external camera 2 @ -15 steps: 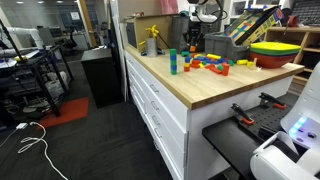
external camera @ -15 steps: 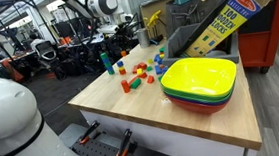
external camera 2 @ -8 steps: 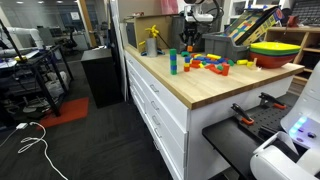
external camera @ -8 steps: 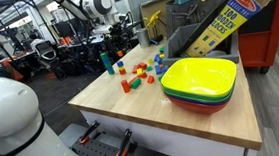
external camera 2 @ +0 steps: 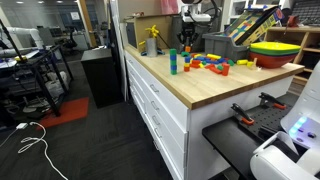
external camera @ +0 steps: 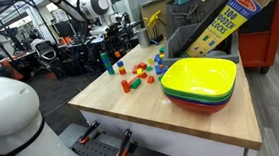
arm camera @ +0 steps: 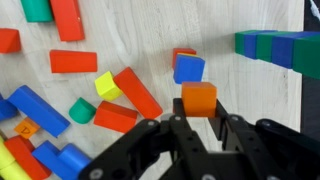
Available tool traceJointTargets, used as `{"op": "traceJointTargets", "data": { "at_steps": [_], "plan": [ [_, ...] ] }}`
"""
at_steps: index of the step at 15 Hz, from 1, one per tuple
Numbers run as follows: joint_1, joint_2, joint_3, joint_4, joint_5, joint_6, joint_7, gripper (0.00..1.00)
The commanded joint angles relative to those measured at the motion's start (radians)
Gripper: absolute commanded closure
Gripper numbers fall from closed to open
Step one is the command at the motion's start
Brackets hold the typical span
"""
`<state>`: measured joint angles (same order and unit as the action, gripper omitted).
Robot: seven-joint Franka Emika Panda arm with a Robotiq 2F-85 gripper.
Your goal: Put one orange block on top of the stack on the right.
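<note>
In the wrist view my gripper (arm camera: 199, 110) is shut on an orange block (arm camera: 198, 96), one finger on each side of it, above the wooden table. Just beyond it a blue cube (arm camera: 189, 69) sits with an orange one showing behind it. In an exterior view the short, mostly blue stack (external camera: 159, 58) stands at the left of the scattered blocks, and my gripper (external camera: 120, 43) hangs above it. The gripper also shows over the blocks in an exterior view (external camera 2: 190, 44). The held block is small but visible in an exterior view.
Loose red, blue, yellow and green blocks (arm camera: 128, 92) lie around. A tall green-and-blue column (external camera: 105, 62) stands at the left, also seen in the wrist view (arm camera: 280, 47). Stacked bowls (external camera: 179, 71) with a yellow one on top and a cardboard box (external camera: 225, 16) stand to the right.
The arm has shifted a little to the left in the exterior view; the blocks on the table have not moved.
</note>
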<state>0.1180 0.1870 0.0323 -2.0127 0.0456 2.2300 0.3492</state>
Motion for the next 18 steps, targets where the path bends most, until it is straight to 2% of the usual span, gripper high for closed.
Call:
{"op": "traceJointTargets", "data": {
  "at_steps": [1,18],
  "plan": [
    [-0.002,-0.022,0.004,-0.008,-0.001,-0.051,0.044,0.93],
    [-0.006,-0.007,0.014,-0.026,0.043,-0.018,0.021,0.93]
  ]
}}
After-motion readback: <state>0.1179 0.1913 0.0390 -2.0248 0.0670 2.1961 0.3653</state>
